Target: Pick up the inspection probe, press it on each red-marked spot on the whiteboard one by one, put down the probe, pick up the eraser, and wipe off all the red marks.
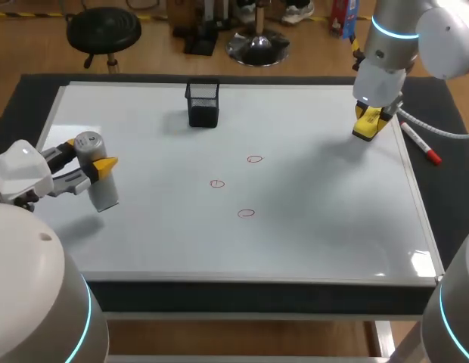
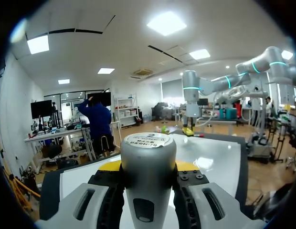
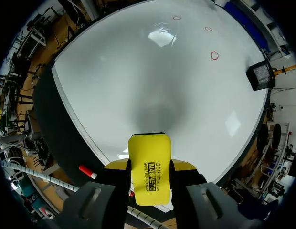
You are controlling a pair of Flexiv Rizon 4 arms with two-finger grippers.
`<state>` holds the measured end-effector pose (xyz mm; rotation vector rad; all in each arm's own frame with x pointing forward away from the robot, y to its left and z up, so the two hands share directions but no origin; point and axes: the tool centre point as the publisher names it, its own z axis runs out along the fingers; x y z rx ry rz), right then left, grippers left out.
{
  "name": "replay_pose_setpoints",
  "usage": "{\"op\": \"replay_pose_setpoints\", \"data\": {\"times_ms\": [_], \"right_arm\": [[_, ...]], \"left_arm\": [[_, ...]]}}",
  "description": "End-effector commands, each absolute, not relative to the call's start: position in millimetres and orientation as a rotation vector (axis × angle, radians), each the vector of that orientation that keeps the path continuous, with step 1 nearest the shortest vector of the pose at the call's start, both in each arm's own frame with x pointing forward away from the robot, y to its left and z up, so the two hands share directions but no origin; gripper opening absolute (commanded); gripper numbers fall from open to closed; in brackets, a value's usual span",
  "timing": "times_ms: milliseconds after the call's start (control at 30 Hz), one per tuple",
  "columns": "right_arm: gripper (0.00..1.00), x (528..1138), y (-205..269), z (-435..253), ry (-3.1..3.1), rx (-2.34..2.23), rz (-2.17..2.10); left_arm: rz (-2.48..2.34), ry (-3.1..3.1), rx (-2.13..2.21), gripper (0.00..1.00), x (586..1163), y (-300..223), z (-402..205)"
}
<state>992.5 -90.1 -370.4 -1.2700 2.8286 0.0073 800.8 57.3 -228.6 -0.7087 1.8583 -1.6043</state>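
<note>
The left end effector is pinching the inspection probe – its yellow-tipped fingers press on the grey cylinder from two sides, just below the rounded silver cap. In the left wrist view the probe stands between the fingers of the left end effector, with the labelled cap end facing the camera. In the head view the probe is roughly upright, leaning a little, over the whiteboard at about 9 o'clock, near the board's edge.

The right end effector is clamped on the yellow eraser, over the board at about 2 o'clock, close to the corner. In the right wrist view the eraser juts out between the fingers of the right end effector, and its shadow falls on the white surface ahead; whether it touches the board cannot be told.

Three red marks – small circles – sit near the board's middle: one toward 12 o'clock, one toward 9 o'clock, one toward 6 o'clock. A black mesh holder stands on the board at about 11 o'clock. A red marker lies on the dark worktop just beyond the board's 3 o'clock edge, beside the right arm.
</note>
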Motion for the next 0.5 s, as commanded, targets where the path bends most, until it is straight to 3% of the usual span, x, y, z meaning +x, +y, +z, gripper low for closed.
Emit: {"op": "replay_pose_setpoints", "data": {"times_ms": [33, 500], "right_arm": [[0.00, 982, -69, -367, 2.819, -1.314, -0.057], [0.00, 934, 34, -360, 2.631, -1.640, -0.057]], "left_arm": [[-1.601, 1.853, -0.711, 0.00, 801, 56, -228], [-1.601, 1.853, -0.711, 0.00, 801, 56, -228]]}}
